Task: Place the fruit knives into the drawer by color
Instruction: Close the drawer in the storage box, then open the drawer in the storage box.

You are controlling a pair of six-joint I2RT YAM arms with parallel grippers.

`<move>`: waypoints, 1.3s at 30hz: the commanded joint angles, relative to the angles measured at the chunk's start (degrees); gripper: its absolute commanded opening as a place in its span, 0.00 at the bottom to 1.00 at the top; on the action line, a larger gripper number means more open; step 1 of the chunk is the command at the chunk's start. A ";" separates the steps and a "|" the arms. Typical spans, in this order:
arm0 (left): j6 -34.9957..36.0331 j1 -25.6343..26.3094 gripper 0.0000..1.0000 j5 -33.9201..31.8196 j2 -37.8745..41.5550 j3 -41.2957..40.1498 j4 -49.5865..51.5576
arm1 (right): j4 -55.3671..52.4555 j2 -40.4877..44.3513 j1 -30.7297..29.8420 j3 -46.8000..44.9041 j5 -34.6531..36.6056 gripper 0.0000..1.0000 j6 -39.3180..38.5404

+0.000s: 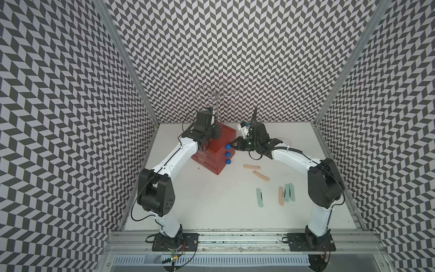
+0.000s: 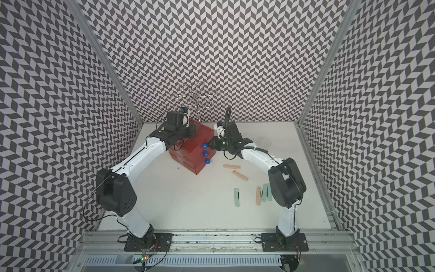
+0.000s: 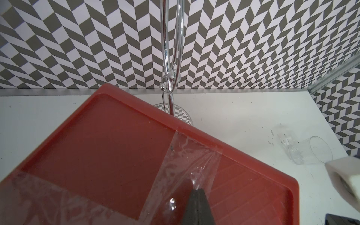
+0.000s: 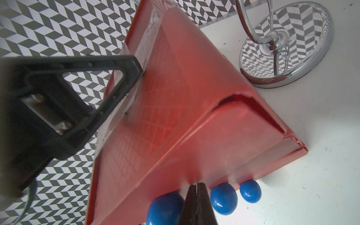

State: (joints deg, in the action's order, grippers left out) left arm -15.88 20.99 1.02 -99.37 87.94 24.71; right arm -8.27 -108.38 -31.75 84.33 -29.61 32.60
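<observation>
At the left, the left arm [image 1: 174,155] reaches over the drawer [image 1: 222,141], a red cabinet that stands at the back of the white bench [image 1: 207,212], left of its middle. The left jaws are pressed together, and their tip rests on the clear tape [image 3: 187,155] across the cabinet's top. Behind the cabinet rises a chrome wire stand [image 1: 217,103], with its round base [image 4: 284,42] just beside the rear corner. Three blue knobs [image 1: 227,154] run down the cabinet's front, and the right wrist view shows a thin dark gap along the upper edge of the uppermost drawer front. The right jaws are also together and hold nothing. They point at that front, with their tip just beside the top knob [image 4: 165,208], between it and the middle one. Right of the cabinet the fruit knives [image 1: 251,166] lie flat on the bench. Two peach ones lie near the knobs, and farther forward a pale green one [image 1: 260,197] lies on its own. A third peach one [image 1: 281,196] lies close against two green ones [image 1: 286,194] by the right arm [image 1: 324,183]. A clear cup [image 3: 309,152] stands upright at the far right rear.
</observation>
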 commanded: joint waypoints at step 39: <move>0.85 0.44 0.00 -1.59 -5.49 -3.37 13.58 | 30.67 1.95 0.02 -21.71 -8.67 0.47 14.03</move>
State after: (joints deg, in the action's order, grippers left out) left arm -15.86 21.04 0.45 -99.44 87.99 24.67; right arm 16.80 -105.73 -31.86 62.70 -37.01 45.30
